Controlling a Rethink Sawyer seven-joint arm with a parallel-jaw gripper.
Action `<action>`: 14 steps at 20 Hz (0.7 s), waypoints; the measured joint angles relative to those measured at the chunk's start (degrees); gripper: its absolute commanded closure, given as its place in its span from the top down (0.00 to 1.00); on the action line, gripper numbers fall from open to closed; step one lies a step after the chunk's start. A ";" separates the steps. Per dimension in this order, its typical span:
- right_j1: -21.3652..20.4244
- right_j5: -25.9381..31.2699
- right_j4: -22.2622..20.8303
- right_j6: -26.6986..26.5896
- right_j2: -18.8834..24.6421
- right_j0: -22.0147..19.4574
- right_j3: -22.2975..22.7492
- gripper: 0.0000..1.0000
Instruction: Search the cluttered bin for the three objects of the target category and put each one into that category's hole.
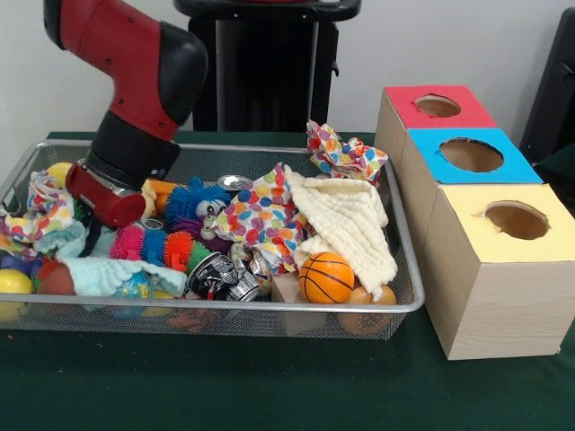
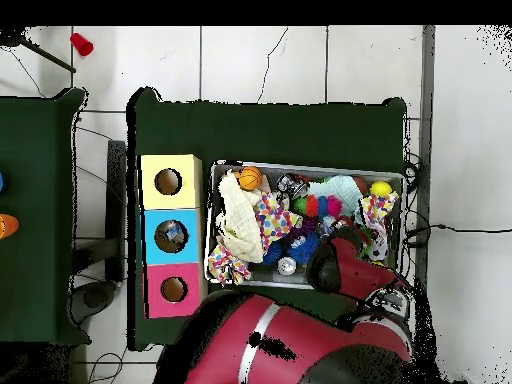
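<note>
The wire mesh bin (image 1: 225, 310) is full of toys, cloths and cans; it also shows in the overhead view (image 2: 300, 166). No see-through bottle shows in either view; they are hidden or buried. The red-topped box's round hole (image 1: 437, 106) is the far one in the row right of the bin, and it shows in the overhead view (image 2: 173, 290). My arm reaches down into the bin's left part. My gripper (image 1: 106, 208) is sunk among the clutter there, beside a patterned cloth (image 1: 45, 211) and spiky balls (image 1: 153, 244), and it is mostly hidden.
Crushed black-and-silver cans (image 1: 220, 274), a small basketball (image 1: 326, 277), a cream cloth (image 1: 346, 220), a polka-dot cloth (image 1: 260, 215) and a yellow ball (image 1: 13, 283) fill the bin. The blue-topped box (image 1: 472, 154) and the yellow-topped box (image 1: 517, 220) stand nearer than the red one.
</note>
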 measured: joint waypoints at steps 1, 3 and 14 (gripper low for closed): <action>-0.97 1.94 -0.66 0.00 0.62 -0.37 0.01 0.00; -2.57 6.26 -0.76 0.00 0.60 0.71 0.03 0.00; -11.26 31.30 5.40 0.00 -1.91 15.76 3.23 0.00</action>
